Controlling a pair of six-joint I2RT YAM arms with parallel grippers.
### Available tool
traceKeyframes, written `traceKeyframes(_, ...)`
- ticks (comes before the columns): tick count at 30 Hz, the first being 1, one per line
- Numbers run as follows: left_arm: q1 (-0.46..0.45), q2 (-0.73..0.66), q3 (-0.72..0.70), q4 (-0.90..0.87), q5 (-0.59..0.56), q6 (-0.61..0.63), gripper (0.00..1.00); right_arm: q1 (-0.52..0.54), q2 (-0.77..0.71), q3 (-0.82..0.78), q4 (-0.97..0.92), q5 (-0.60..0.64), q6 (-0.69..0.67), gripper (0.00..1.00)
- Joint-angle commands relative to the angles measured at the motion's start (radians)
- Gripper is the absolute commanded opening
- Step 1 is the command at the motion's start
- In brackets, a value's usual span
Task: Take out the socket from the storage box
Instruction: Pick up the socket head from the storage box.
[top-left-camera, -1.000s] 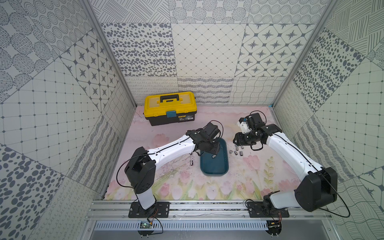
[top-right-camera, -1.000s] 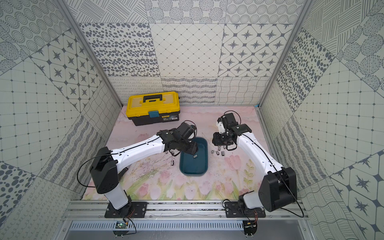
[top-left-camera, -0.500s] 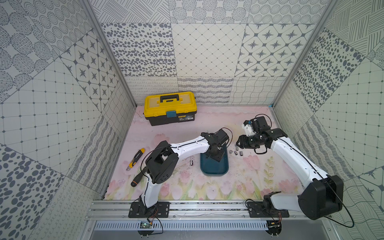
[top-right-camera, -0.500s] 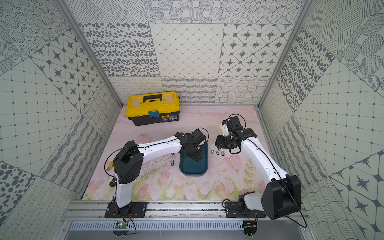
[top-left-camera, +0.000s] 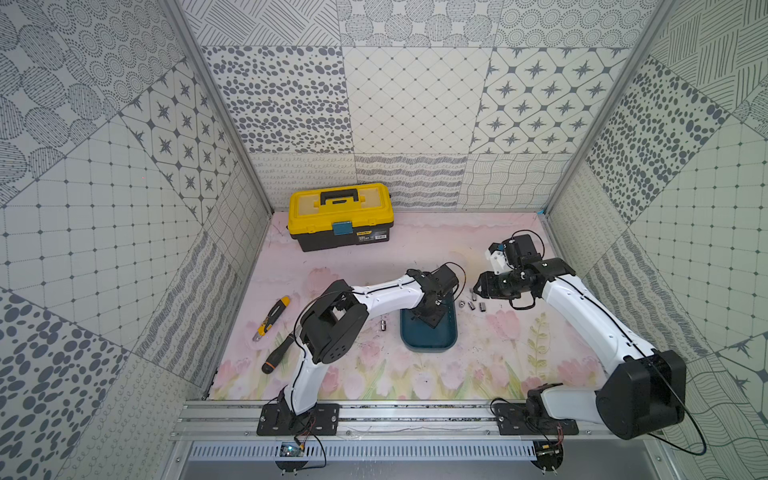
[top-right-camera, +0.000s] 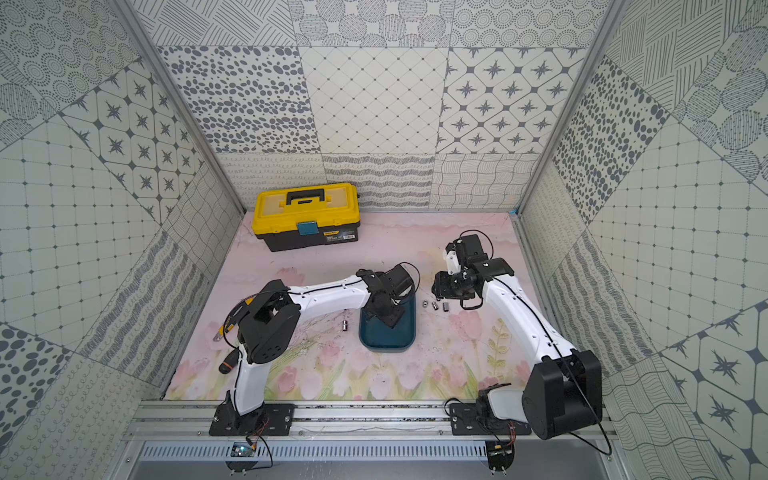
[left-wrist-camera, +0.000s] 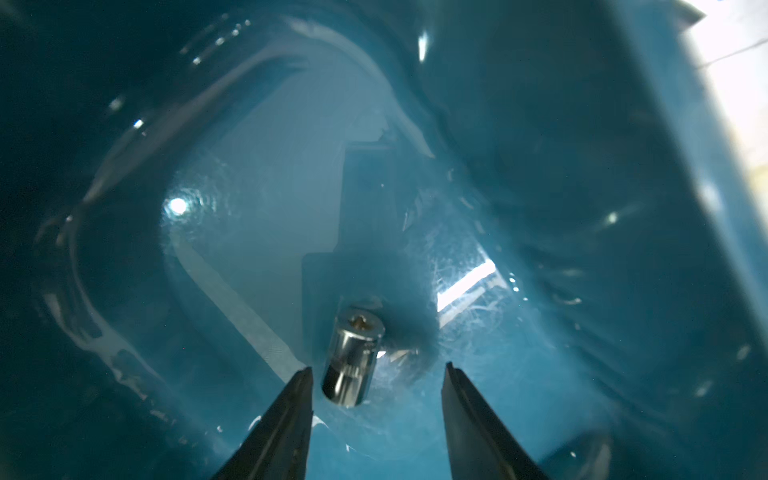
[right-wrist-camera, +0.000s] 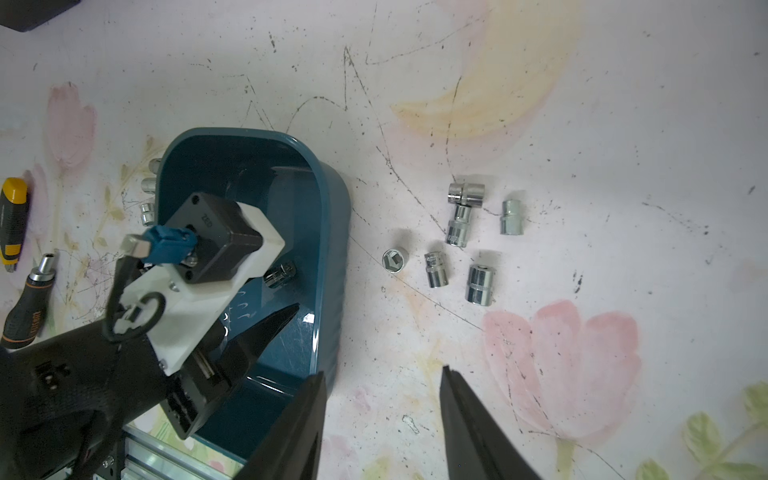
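Below, left gripper (left-wrist-camera: 377, 368) poised low inside the storage box (top-left-camera: 432, 338), the teal tub at mid-mat between the 2 arms; jaws about half parted, nothing clamped. Socket (left-wrist-camera: 353, 357) lying on its side on the glossy tub floor, 1 end partly between the jaws, just beside 1 and well clear of the other; no contact evident. Seen from the right wrist, socket close to the tub's right wall, about mid-length. Right gripper (right-wrist-camera: 382, 372) hovering over the mat (right-wrist-camera: 540, 124) just right of the tub, jaws likewise about half apart and empty. 6 loose sockets (right-wrist-camera: 480, 283) on the mat farther right, apart from the tub; a few more just left of it, partly hidden by its wall.

Handling, as judged: small chromed steel cylinder, rigid, dense for its size yet light enough for 1 gripper; polished skin slippery, round barrel prone to rolling on the slick floor. Best hold across the barrel at mid-length, 1 jaw on each curved side, gripper first shifted sideways to centre the socket. Off-centre closing likely to push or spin it toward the wall; pinching near an end likely to squirt it out. Straight lift needed to clear the low rim.
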Motion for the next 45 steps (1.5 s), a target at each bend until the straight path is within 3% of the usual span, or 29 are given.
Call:
traceKeyframes(1,-0.004,0.02,-0.001,0.026,-0.028,0.034,0.5,-0.008,-0.05,-0.01,0.027,-0.01,0.002,0.5)
traceKeyframes(8,-0.005,0.041,0.005,0.045,-0.033,0.047,0.39,-0.016,-0.051,-0.019,0.032,-0.021,0.0,0.5)
traceKeyframes(11,-0.003,0.046,0.002,0.048,-0.035,0.044,0.27,-0.02,-0.053,-0.021,0.036,-0.029,0.001,0.5)
traceKeyframes(14,-0.004,0.037,-0.008,0.059,-0.032,0.038,0.21,-0.022,-0.052,-0.019,0.037,-0.029,0.0,0.5)
traceKeyframes(18,-0.004,0.006,-0.028,0.077,-0.026,0.026,0.17,-0.025,-0.053,-0.019,0.04,-0.029,0.001,0.49)
traceKeyframes(30,0.05,-0.246,-0.119,0.083,0.009,-0.078,0.17,-0.028,-0.056,-0.017,0.047,-0.04,0.002,0.49)
traceKeyframes(39,0.199,-0.458,-0.275,0.055,-0.064,-0.224,0.18,-0.028,-0.057,-0.035,0.068,-0.057,0.015,0.5)
traceKeyframes(45,0.279,-0.508,-0.396,0.065,-0.08,-0.3,0.17,-0.028,-0.056,-0.041,0.074,-0.063,0.019,0.5)
